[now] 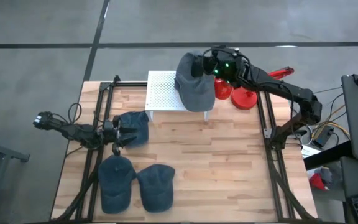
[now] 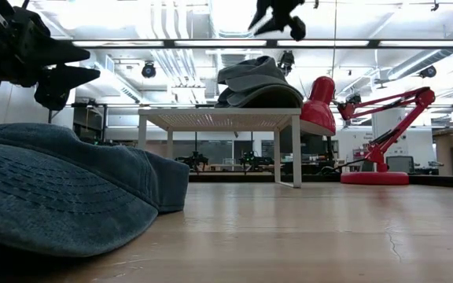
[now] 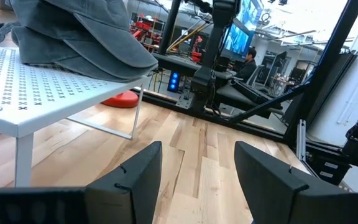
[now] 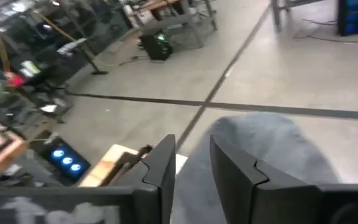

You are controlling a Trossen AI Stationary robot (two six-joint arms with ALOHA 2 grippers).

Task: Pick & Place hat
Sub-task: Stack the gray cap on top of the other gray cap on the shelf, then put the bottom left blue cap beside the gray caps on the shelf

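Observation:
Grey caps lie stacked on a small white perforated table at the far side; they also show in the low view and the left wrist view. My right gripper hangs above them, nearly closed and clear of them, with the grey crown beyond its fingers. My left gripper is open, at the left above a blue cap that lies on the wooden table. Two more blue caps lie near the near edge.
A red desk lamp stands right of the white table, its arm reaching right. Black frame rails run along both table sides. A blue cap fills the left of the low view's foreground. Bare wood lies in the middle and right.

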